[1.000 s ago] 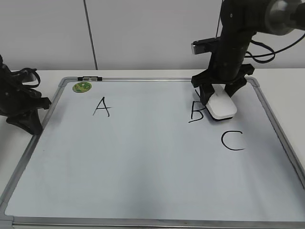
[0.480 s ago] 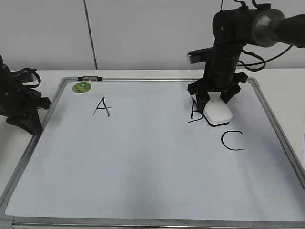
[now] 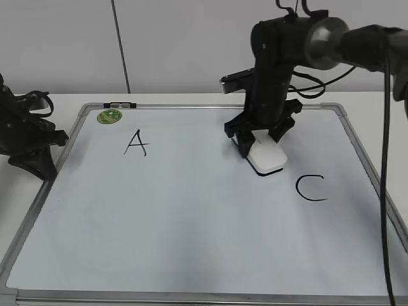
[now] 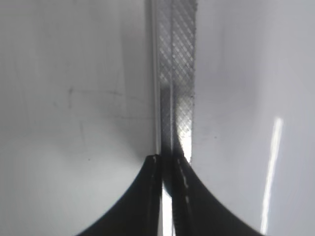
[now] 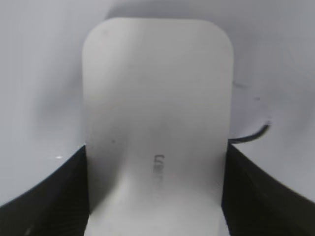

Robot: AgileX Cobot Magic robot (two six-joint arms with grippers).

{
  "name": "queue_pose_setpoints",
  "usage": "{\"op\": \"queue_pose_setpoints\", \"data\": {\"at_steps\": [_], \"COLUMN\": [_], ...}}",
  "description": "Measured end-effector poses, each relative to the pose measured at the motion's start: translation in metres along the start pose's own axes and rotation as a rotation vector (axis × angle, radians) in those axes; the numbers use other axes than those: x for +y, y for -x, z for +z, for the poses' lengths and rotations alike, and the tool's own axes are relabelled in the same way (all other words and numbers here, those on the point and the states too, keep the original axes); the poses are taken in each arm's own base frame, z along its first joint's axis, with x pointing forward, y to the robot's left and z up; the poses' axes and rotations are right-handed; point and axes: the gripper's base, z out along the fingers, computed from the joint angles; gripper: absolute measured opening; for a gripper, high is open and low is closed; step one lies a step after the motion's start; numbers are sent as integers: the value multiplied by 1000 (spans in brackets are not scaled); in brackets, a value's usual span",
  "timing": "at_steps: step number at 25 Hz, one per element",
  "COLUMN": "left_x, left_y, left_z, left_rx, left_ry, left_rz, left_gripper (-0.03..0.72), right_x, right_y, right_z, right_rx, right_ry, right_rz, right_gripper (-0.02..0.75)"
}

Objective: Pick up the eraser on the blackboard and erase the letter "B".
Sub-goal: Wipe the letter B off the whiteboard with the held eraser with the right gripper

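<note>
The right claw (image 3: 263, 148) is clamping the eraser (image 3: 266, 157) against the blackboard (image 3: 191, 223), wiping the letter "B" (image 5: 253, 132), only a trace remaining beside it.

Setting as I see it from my station: lab-type or office-type test room, exact kind unclear. Evidence: plain white table (image 3: 376, 111); bare pale panelled wall (image 3: 191, 44) with dark vertical seam; framed whiteboard (image 3: 210, 106) lying flat on table; two black robot arms with trailing cables. No domestic furnishings visible.
</note>
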Motion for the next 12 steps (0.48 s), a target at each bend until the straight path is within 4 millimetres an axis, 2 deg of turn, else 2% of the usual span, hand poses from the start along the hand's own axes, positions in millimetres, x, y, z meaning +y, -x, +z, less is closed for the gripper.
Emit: {"op": "queue_pose_setpoints", "data": {"at_steps": [2, 5, 12], "left_x": [0, 0, 0], "left_y": [0, 0, 0], "left_z": [0, 0, 0], "left_rx": [0, 0, 0], "left_ry": [-2, -2, -2], "left_rz": [-1, -1, -1], "left_gripper": [11, 11, 11], "right_x": [20, 36, 40], "right_y": [1, 2, 3], "right_z": [0, -1, -2], "right_rx": [-3, -13, -20], "right_ry": [6, 8, -7], "right_rz": [-40, -75, -100], "right_gripper": [538, 538, 538]}}
